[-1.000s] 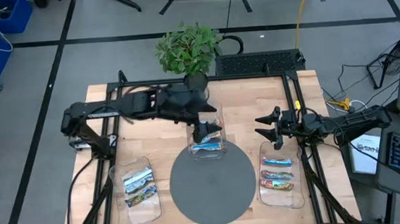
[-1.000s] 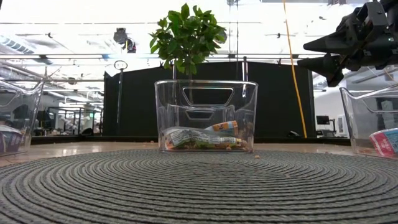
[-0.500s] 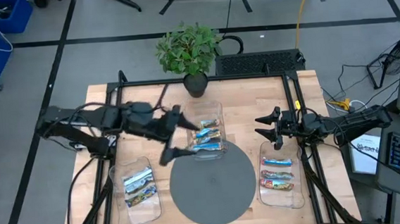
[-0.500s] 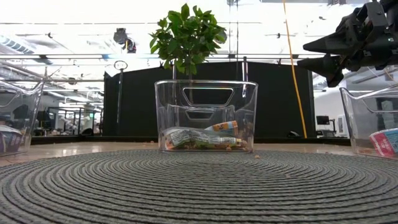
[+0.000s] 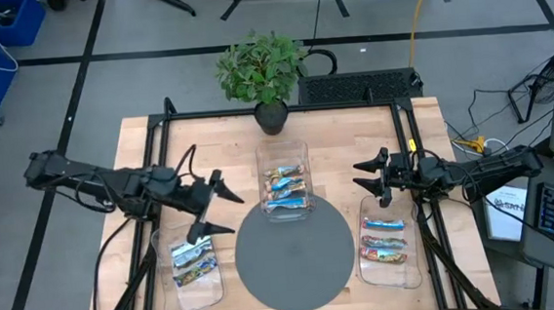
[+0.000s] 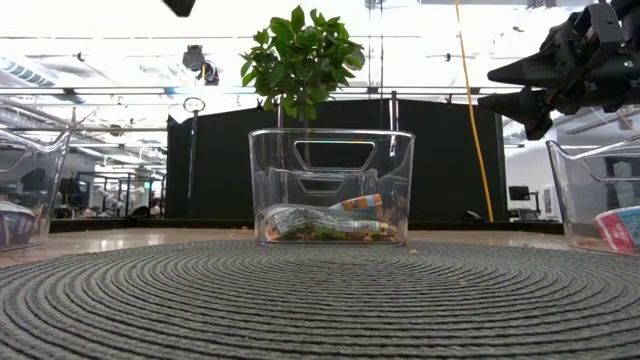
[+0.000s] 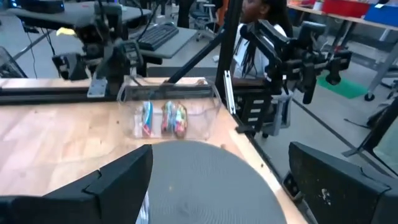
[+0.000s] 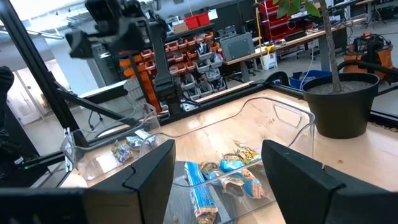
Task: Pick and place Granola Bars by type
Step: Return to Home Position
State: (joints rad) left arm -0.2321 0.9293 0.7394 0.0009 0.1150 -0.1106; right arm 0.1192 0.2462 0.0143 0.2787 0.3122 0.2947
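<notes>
Several granola bars [image 5: 285, 188], blue, silver and brown-gold, lie in the clear centre tray [image 5: 283, 155], which stands at the far edge of the round grey mat [image 5: 294, 256]. They also show in the low view as bars [image 6: 325, 221] on that tray's floor. Silver bars [image 5: 192, 258] lie in the left tray [image 5: 170, 299]. Blue and red bars [image 5: 384, 239] lie in the right tray [image 5: 414, 263]. My left gripper [image 5: 222, 210] hangs open and empty over the left tray's far end. My right gripper [image 5: 365, 183] waits open and empty above the right tray's far end.
A potted plant [image 5: 263, 70] stands at the table's far edge, behind the centre tray. The black frame rails [image 5: 408, 136] run along the table's sides. The mat's surface between the three trays carries nothing. In the left wrist view, the right arm [image 7: 298, 53] shows beyond the right tray [image 7: 165, 117].
My left gripper has drawn out of the centre tray and swung toward the table's left and near side, ending over the left tray's far end. The bars it covered in the centre tray show again. The right arm has kept still.
</notes>
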